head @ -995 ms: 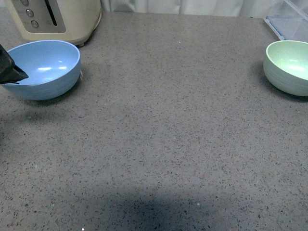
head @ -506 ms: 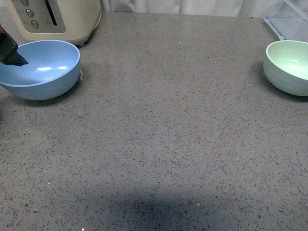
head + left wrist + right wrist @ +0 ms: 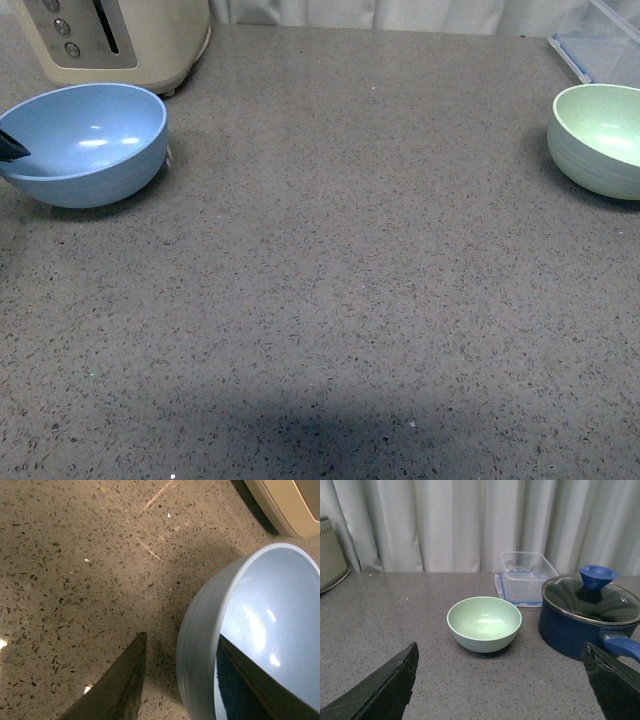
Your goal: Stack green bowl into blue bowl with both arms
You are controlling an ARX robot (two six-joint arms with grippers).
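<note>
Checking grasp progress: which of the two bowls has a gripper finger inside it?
The blue bowl, beside the toaster: the left gripper straddles its wall, one finger inside. The green bowl sits apart from the open right gripper.

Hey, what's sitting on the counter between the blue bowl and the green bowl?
Nothing: in the front view, only bare speckled countertop runs from the blue bowl to the green bowl.

On the countertop [image 3: 350, 280] the blue bowl [image 3: 85, 145] sits at ten o'clock, the toaster [image 3: 120, 40] just behind it. The green bowl [image 3: 600, 140] sits at two o'clock, a container [image 3: 600, 45] behind it.
</note>
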